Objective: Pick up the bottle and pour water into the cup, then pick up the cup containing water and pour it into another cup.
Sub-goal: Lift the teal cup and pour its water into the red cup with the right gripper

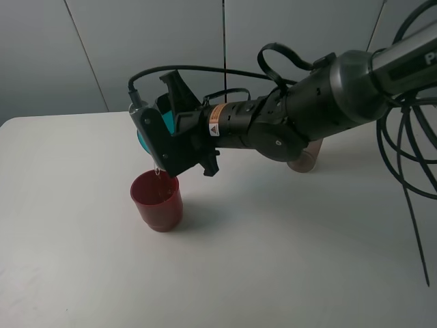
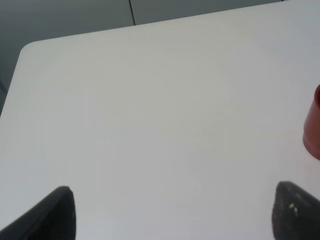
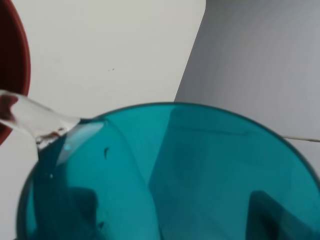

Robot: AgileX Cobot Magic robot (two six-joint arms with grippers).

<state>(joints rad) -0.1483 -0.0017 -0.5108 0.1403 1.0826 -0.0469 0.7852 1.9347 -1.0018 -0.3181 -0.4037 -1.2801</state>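
My right gripper [image 1: 158, 137] reaches across the middle and is shut on the teal cup [image 1: 146, 139], which is tipped far over above the red cup [image 1: 158, 200]. A thin stream of water [image 1: 158, 172] falls from the teal cup's rim into the red cup. In the right wrist view the teal cup [image 3: 165, 175] fills the picture, water [image 3: 35, 120] runs over its rim, and the red cup's rim [image 3: 15, 75] shows at the edge. The bottle [image 1: 305, 156] stands behind my right arm, mostly hidden. My left gripper [image 2: 172, 212] is open and empty over bare table; the red cup [image 2: 313, 127] shows at the edge of its view.
The white table [image 1: 287, 260] carries everything, with its rounded far left corner [image 1: 10, 123] near a grey wall. Black cables [image 1: 410, 150] hang at the right side.
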